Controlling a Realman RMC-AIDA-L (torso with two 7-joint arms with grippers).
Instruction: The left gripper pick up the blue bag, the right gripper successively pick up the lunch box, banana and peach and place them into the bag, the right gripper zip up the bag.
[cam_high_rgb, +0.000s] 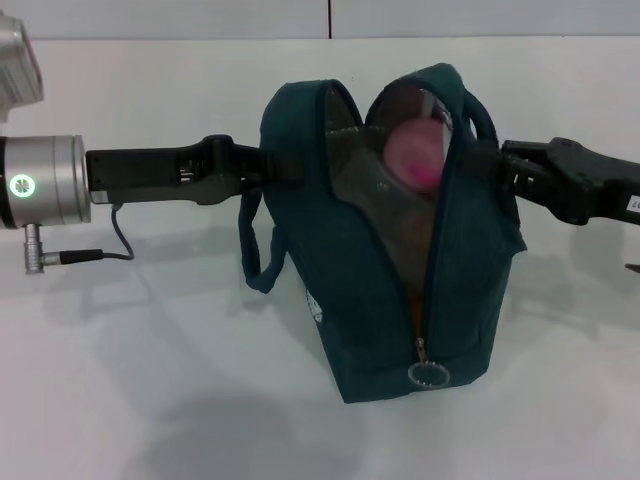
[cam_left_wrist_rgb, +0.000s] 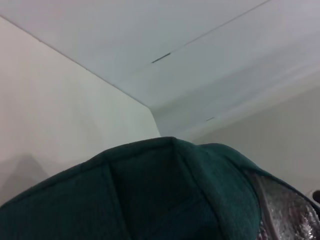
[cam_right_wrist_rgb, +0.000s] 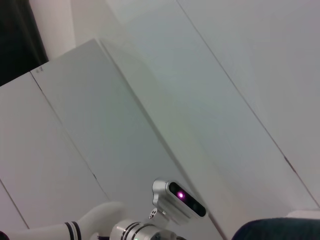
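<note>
The blue bag (cam_high_rgb: 350, 290) stands upright on the white table (cam_high_rgb: 150, 380) with its zipper open down the front and the ring pull (cam_high_rgb: 428, 374) near the bottom. In its mouth, against the silver lining, sits the pink peach (cam_high_rgb: 415, 152). A thin orange-yellow strip of the banana (cam_high_rgb: 412, 305) shows lower in the slit. The lunch box is hidden. My left gripper (cam_high_rgb: 262, 168) reaches in level from the left and is shut on the bag's upper left edge. My right gripper (cam_high_rgb: 503, 165) is shut on the bag's upper right edge, by the handle. The lower part of the left wrist view is filled with the bag's fabric (cam_left_wrist_rgb: 150, 200).
A loose bag handle (cam_high_rgb: 255, 255) hangs down the left side. A grey cable (cam_high_rgb: 110, 245) trails from the left wrist. A corner of the bag (cam_right_wrist_rgb: 280, 231) and the robot's left arm show in the right wrist view.
</note>
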